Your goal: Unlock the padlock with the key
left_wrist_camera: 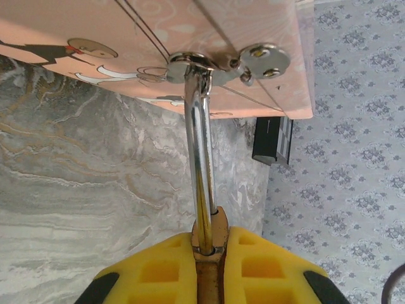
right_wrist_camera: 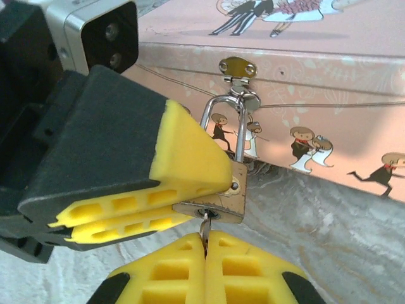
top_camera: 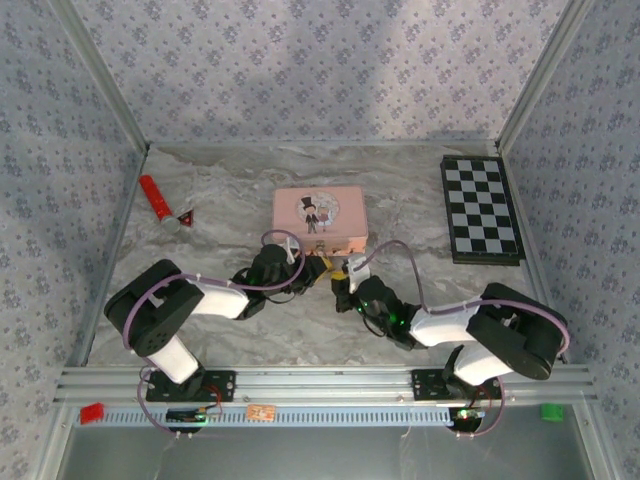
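At the pink tin's (right_wrist_camera: 329, 82) clasp (right_wrist_camera: 238, 66) — clamps the padlock (right_wrist_camera: 223, 190) in the left gripper's (left_wrist_camera: 209, 253) jaws, pinches the key (right_wrist_camera: 205, 225) tight in the right gripper (right_wrist_camera: 205, 253), at the keyhole (right_wrist_camera: 204, 213).

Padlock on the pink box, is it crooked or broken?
Not broken, just crooked: the small brass padlock tilts sideways off the metal clasp of the pink picture tin, because the left gripper pinches its body.
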Action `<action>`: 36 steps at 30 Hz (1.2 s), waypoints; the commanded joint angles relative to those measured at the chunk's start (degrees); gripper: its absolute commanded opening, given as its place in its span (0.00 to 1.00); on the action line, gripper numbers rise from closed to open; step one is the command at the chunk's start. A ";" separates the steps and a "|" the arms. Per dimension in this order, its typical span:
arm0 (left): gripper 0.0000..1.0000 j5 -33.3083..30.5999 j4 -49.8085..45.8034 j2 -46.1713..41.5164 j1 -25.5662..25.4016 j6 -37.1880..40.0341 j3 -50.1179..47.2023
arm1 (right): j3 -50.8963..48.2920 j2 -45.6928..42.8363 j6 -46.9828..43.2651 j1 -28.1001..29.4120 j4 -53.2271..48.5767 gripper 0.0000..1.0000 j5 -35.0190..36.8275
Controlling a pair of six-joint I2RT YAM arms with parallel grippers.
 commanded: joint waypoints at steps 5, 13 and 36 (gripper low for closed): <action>0.00 0.31 3.18 -0.93 -0.15 2.54 0.73 | -1.76 -1.17 20.38 -3.06 -0.47 0.00 -0.34; 0.00 0.53 3.24 -0.27 -0.20 2.67 0.96 | -2.05 -0.23 21.91 -3.12 -1.04 0.00 -1.86; 0.03 -0.95 0.87 0.71 -2.48 2.64 -1.51 | -0.52 -9.74 16.81 0.07 -16.79 0.45 2.21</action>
